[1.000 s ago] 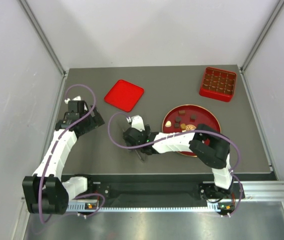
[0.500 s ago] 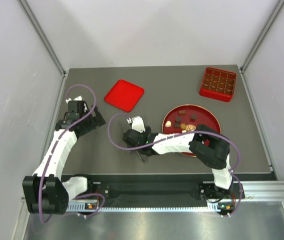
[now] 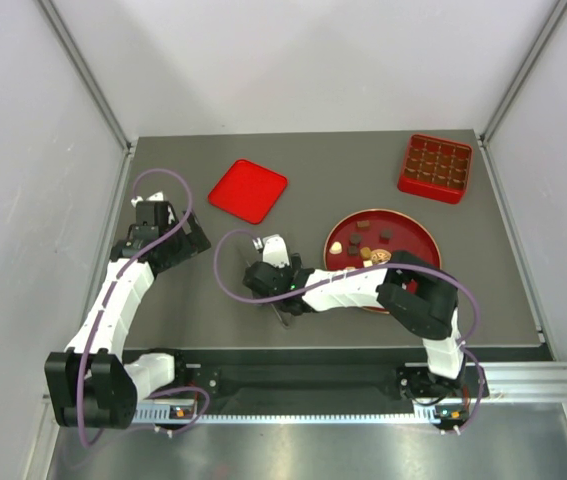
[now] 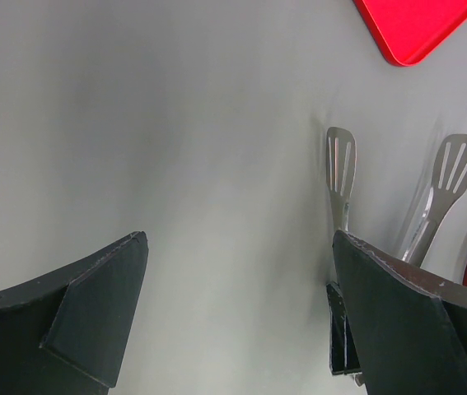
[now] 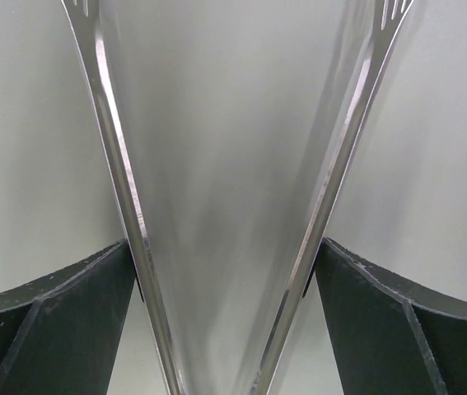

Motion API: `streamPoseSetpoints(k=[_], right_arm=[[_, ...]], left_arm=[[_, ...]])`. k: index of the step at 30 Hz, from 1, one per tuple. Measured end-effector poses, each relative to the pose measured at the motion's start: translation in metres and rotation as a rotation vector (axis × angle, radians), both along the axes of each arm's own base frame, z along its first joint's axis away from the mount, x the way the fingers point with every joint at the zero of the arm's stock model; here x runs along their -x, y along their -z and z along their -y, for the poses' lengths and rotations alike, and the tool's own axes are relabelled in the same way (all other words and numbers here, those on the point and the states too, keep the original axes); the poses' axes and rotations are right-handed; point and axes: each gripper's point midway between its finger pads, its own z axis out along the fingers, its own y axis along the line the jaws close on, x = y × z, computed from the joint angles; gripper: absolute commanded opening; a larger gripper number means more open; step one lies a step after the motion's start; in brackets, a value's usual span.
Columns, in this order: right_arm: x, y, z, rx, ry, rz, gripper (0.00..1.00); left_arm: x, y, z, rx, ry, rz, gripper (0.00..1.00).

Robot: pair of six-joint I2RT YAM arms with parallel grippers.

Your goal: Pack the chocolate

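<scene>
Grey table [image 3: 313, 170]. My right gripper [image 5: 225, 247] lightly pinches the tongs [image 5: 126, 206] at lower centre; my left gripper [image 4: 240, 237] is spread, empty. The chocolate [image 3: 353, 240] lies on the red plate [image 3: 413, 238], centre right. Step, I judge: tool pickup; next, carry the tips over one piece
</scene>
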Motion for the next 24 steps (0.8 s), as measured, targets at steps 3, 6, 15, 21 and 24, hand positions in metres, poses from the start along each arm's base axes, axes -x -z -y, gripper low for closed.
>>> streamPoseSetpoints(k=[3,6,15,21,24], right_arm=[[0.0,0.0,0.0,-0.003,0.006,0.0,0.83],[0.0,0.0,0.0,-0.003,0.006,0.001,0.75],[0.012,-0.025,0.022,0.042,-0.083,-0.065,0.68],[0.003,-0.097,0.039,-0.039,-0.133,-0.055,0.66],[-0.005,-0.123,0.043,-0.072,-0.146,-0.047,0.65]], left_arm=[[0.0,0.0,0.0,0.0,0.0,0.0,0.99],[0.0,0.0,0.0,0.0,0.0,0.0,0.99],[0.0,0.0,0.002,0.003,0.021,0.001,0.99],[0.0,-0.004,0.019,0.065,0.101,0.018,0.99],[0.003,-0.004,0.028,0.102,0.145,0.017,0.99]])
